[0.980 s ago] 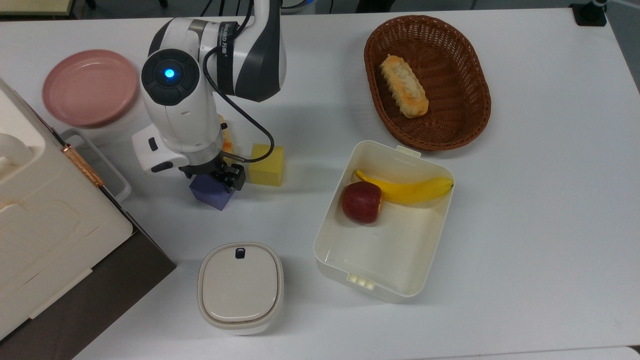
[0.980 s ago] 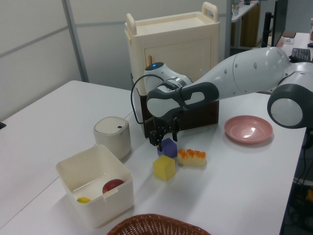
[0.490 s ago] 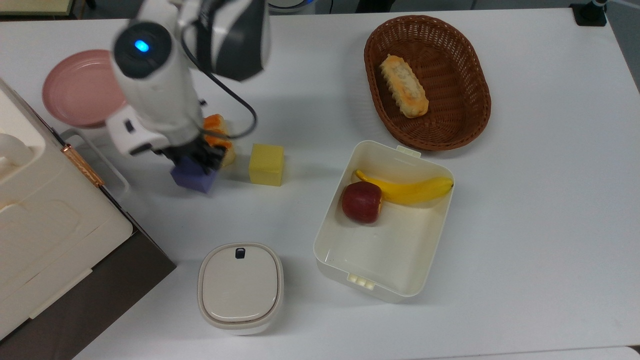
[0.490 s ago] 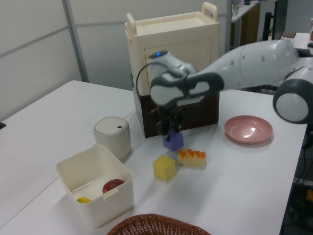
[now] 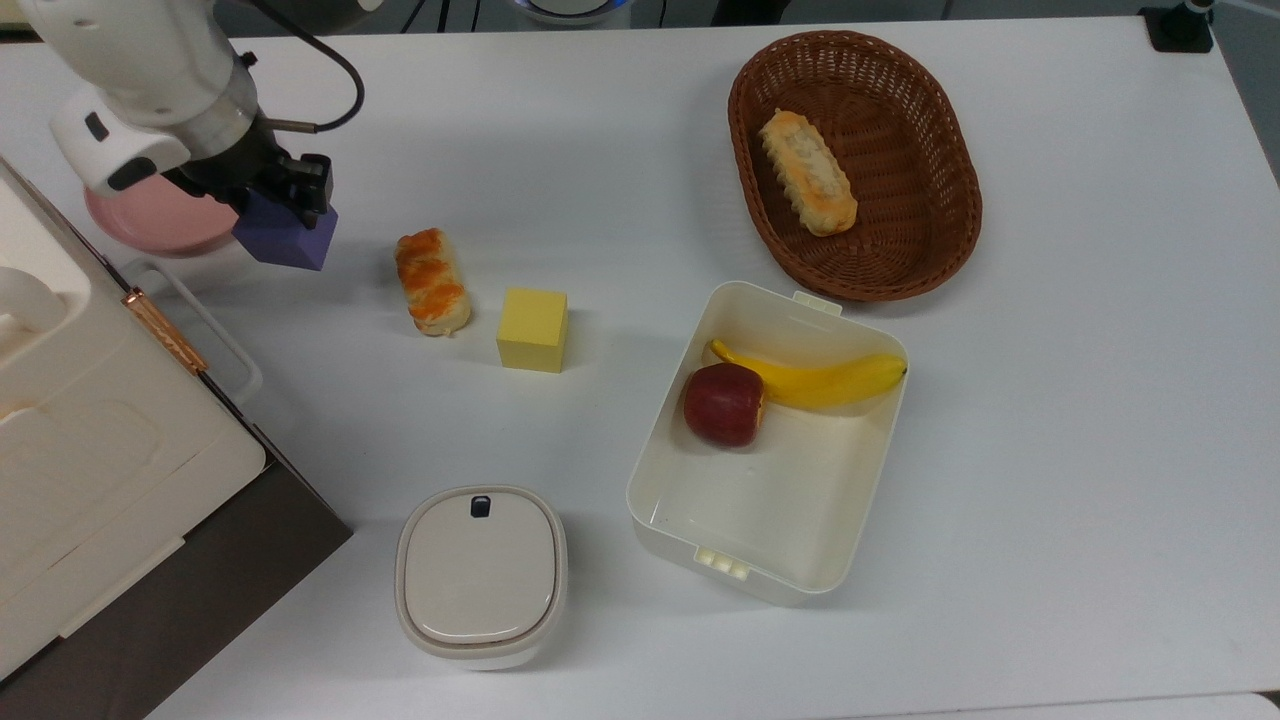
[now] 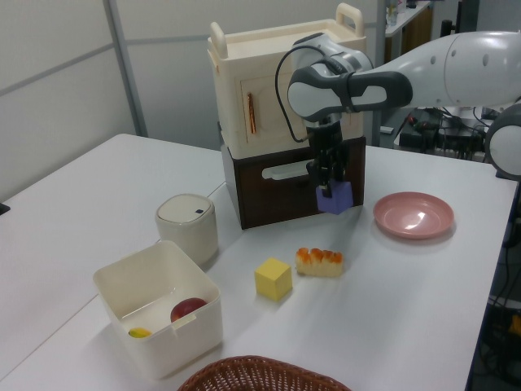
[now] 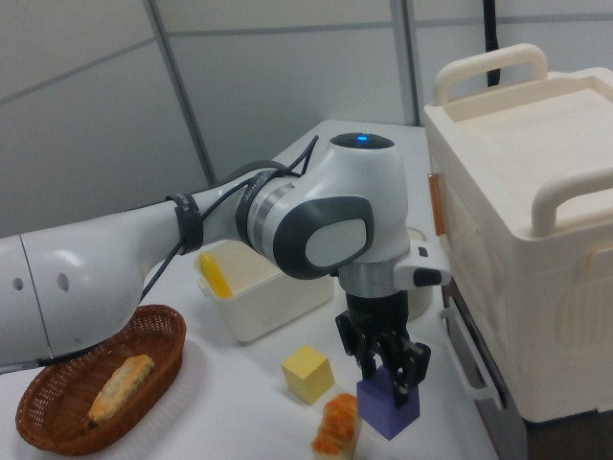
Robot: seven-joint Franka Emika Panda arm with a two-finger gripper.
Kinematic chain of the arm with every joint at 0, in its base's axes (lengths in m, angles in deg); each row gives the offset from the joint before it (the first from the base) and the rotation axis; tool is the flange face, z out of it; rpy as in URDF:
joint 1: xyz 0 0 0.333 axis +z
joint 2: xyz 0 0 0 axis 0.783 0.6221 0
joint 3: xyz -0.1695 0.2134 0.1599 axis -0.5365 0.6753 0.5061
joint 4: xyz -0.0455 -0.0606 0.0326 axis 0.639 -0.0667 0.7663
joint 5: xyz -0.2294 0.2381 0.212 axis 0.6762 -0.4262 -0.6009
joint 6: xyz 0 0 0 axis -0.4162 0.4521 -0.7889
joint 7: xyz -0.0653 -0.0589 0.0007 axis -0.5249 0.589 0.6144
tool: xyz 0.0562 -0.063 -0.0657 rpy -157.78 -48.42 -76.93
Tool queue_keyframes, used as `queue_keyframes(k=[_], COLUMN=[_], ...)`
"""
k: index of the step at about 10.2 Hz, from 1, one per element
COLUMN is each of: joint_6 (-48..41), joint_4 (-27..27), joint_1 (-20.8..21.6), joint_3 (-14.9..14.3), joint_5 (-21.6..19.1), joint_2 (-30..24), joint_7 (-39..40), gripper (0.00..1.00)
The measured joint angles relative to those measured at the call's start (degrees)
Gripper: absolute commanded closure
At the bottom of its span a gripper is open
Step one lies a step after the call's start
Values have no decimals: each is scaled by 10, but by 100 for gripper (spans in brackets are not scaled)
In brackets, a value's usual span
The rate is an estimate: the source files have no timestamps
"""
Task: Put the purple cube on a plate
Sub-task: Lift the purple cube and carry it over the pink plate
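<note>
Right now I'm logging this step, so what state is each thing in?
Hand: shut on the cube.
Cube: held off the table, not yet over the plate.
Plate: bare.
Box: open, holding an apple and a banana.
Container: lid on.
Basket: holds bread.

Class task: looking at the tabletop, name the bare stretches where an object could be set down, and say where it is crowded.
Bare: the table at the top view's right, beyond the white box and basket; also the strip between pastry and basket. Crowded: the top view's left, where the claw holds the purple cube by the plate and cabinet.
</note>
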Motion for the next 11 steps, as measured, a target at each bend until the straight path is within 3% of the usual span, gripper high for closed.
queue_keyframes(k=[3, 7, 11], joint_6=[0, 45, 55], joint_4=[3, 128, 159], joint_1=[-34, -104, -177], joint_3=[2, 3, 3], joint_5=[-1, -2, -2], joint_2=[-31, -136, -121], joint_7=[44, 158, 235], gripper=[100, 100, 99])
